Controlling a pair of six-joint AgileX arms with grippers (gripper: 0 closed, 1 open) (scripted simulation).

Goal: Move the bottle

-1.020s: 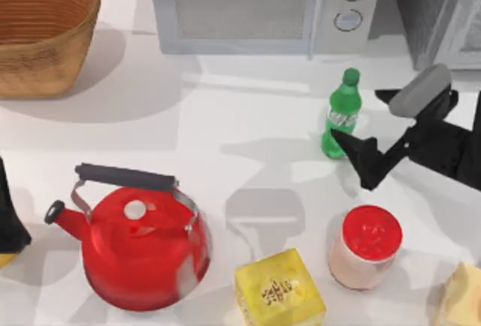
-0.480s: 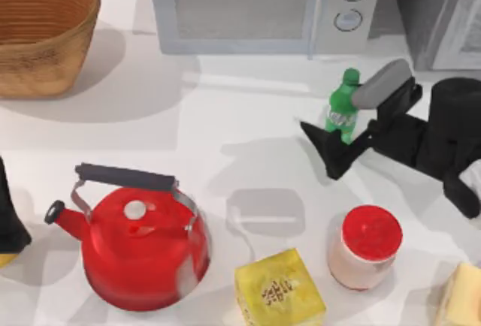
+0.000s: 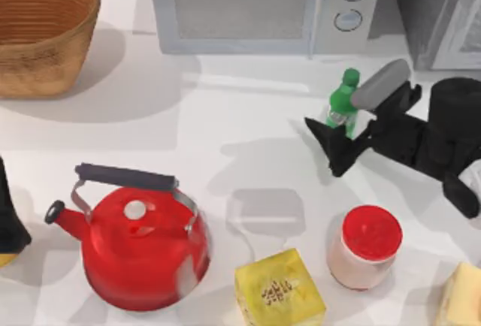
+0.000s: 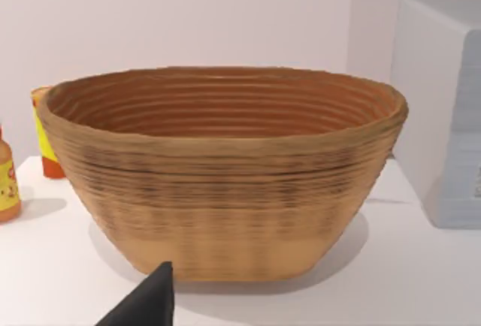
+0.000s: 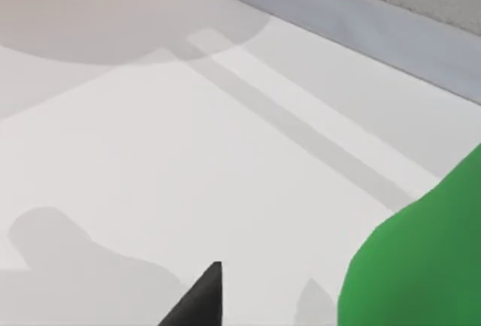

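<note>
Green bottle [image 3: 343,105] between right gripper [image 3: 340,134] fingers

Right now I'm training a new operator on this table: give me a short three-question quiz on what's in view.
1. True or false: the right tool sits at the green bottle.
2. Which item stands nearest the red-lidded jar? A) basket B) yellow box C) microwave
3. Fill in: the kettle is coloured ____.

Key: 1 true; 2 B; 3 red.
</note>
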